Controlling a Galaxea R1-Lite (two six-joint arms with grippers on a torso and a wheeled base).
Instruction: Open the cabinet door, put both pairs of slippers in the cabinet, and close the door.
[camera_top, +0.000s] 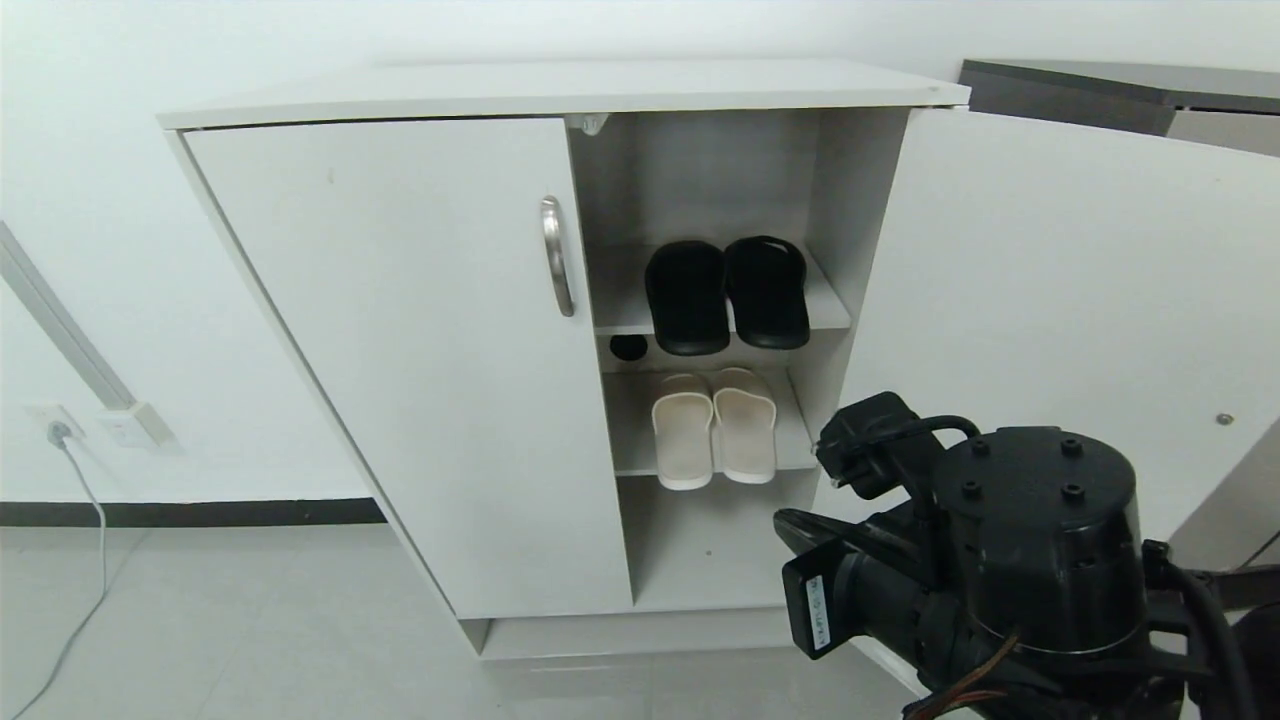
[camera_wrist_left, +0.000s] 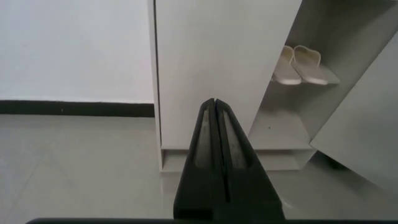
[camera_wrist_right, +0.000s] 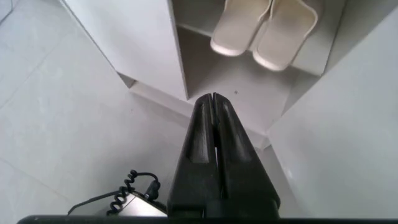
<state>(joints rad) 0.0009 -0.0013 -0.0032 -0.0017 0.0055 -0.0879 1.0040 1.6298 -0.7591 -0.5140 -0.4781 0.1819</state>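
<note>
The white cabinet (camera_top: 560, 90) has its left door (camera_top: 400, 350) shut and its right door (camera_top: 1060, 300) swung wide open. A black pair of slippers (camera_top: 727, 295) lies on the upper shelf. A cream pair of slippers (camera_top: 714, 427) (camera_wrist_left: 305, 64) (camera_wrist_right: 264, 31) lies on the shelf below. My right gripper (camera_wrist_right: 214, 98) is shut on nothing, low before the open compartment and beside the open door. My left gripper (camera_wrist_left: 214, 102) is shut and empty too, hanging above the floor in front of the closed left door.
A metal handle (camera_top: 557, 256) runs down the left door's edge. A wall socket with a cable (camera_top: 55, 430) is at the far left. Grey furniture (camera_top: 1120, 90) stands behind the open door. A coiled cable (camera_wrist_right: 124, 193) lies below my right wrist. Grey floor (camera_top: 250, 620) spreads before the cabinet.
</note>
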